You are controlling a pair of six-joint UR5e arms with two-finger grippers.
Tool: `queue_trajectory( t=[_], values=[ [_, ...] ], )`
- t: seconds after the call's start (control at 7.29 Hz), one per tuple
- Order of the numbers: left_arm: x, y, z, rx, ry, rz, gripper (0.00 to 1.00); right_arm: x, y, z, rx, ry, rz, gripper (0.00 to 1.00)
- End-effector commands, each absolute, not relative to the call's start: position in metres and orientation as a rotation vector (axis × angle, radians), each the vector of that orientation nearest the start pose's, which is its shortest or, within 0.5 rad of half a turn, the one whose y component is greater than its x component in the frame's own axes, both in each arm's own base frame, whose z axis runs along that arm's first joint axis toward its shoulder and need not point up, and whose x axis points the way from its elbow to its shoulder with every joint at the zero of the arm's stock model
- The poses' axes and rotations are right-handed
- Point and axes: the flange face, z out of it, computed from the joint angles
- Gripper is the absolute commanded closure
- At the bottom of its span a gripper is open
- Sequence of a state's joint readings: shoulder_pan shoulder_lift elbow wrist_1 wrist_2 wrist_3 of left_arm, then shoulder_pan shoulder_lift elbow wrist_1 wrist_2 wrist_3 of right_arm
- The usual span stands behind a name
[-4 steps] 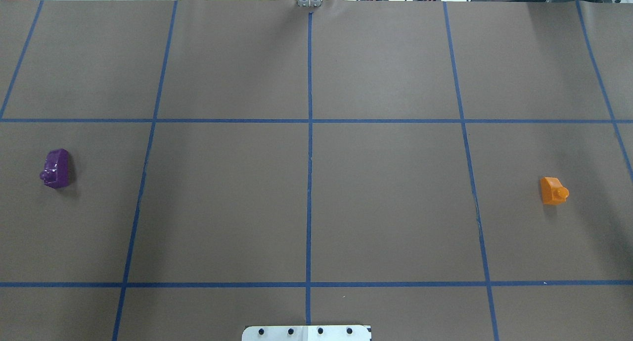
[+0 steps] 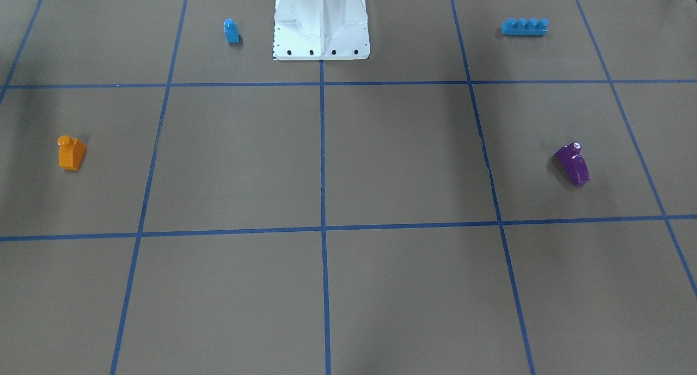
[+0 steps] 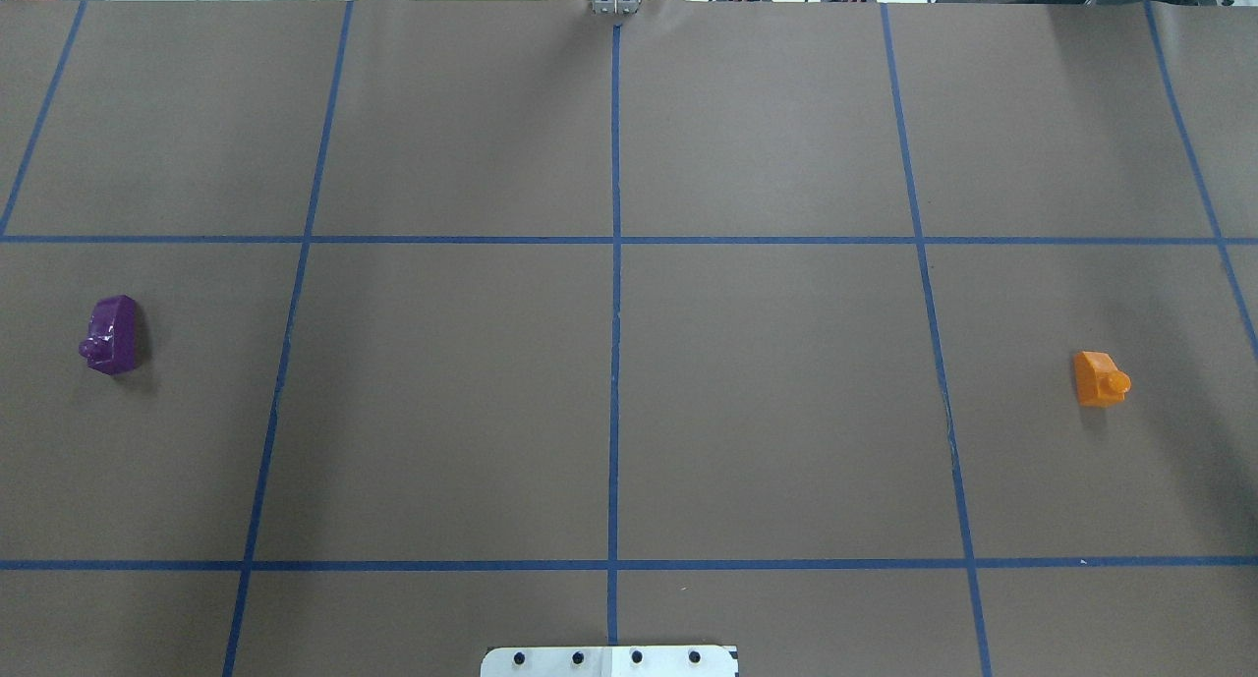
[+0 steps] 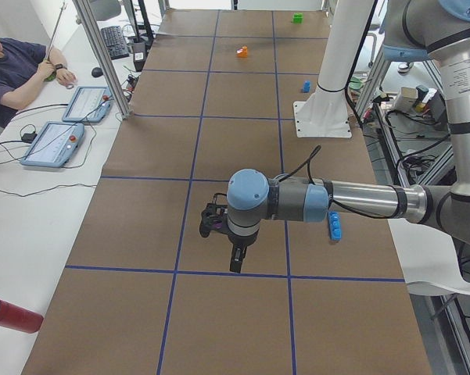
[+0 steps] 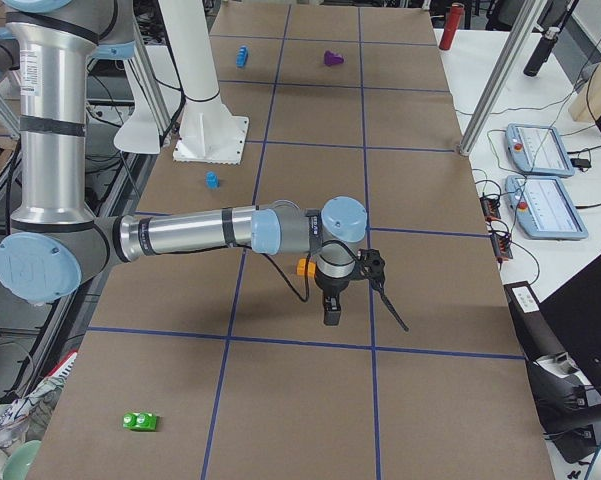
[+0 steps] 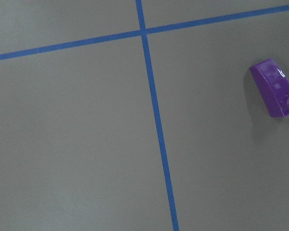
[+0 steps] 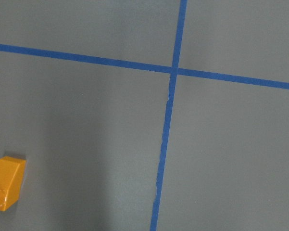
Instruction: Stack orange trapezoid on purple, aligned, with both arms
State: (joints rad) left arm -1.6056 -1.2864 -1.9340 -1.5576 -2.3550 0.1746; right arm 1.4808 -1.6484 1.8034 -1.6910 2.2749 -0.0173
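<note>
The orange trapezoid (image 3: 1100, 378) lies on the brown table at the right of the overhead view, stud to the right; it also shows in the front view (image 2: 71, 153) and the right wrist view (image 7: 7, 183). The purple brick (image 3: 110, 334) lies at the far left; it also shows in the front view (image 2: 572, 164) and the left wrist view (image 6: 274, 94). My left gripper (image 4: 236, 262) hangs above the table near the purple brick. My right gripper (image 5: 330, 305) hangs high above the table, some way from the orange trapezoid (image 5: 305, 267). Both show only in the side views, so I cannot tell whether they are open or shut.
A small blue brick (image 2: 231, 31) and a long blue brick (image 2: 524, 26) lie either side of the white base plate (image 2: 321, 45). A green brick (image 5: 140, 421) and a red cylinder (image 4: 12, 315) lie near the table's ends. Blue tape lines grid the table.
</note>
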Motion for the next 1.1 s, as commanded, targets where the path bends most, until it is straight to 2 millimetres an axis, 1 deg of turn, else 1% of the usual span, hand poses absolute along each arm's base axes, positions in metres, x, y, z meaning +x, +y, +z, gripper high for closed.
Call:
queue_trajectory(
  t=[0.0,0.14,0.27,0.41,0.55,0.69,0.82,0.96],
  values=[
    [-0.064,-0.400,0.583,0.196,0.770,0.211,0.00,0.026,-0.465,0.594,0.014,-0.705,-0.121,0.00],
    [-0.033,-0.428,0.567,0.206,0.773,0.291,0.00,0.025,-0.465,0.594,0.016,-0.707,-0.121,0.00],
    [-0.018,-0.447,0.563,0.182,0.785,0.266,0.00,0.025,-0.466,0.592,0.018,-0.706,-0.124,0.00],
    [0.006,-0.456,0.557,0.121,0.806,0.177,0.00,0.025,-0.466,0.592,0.018,-0.706,-0.124,0.00],
    [0.033,-0.462,0.548,0.114,0.818,0.155,0.00,0.025,-0.467,0.592,0.019,-0.706,-0.125,0.00],
    [0.058,-0.465,0.552,0.118,0.829,0.148,0.00,0.024,-0.467,0.592,0.018,-0.707,-0.124,0.00],
    [0.084,-0.468,0.568,0.138,0.829,0.133,0.00,0.024,-0.467,0.592,0.018,-0.707,-0.124,0.00],
    [0.120,-0.464,0.579,0.098,0.870,0.041,0.00,0.024,-0.467,0.592,0.018,-0.707,-0.124,0.00]
  ],
)
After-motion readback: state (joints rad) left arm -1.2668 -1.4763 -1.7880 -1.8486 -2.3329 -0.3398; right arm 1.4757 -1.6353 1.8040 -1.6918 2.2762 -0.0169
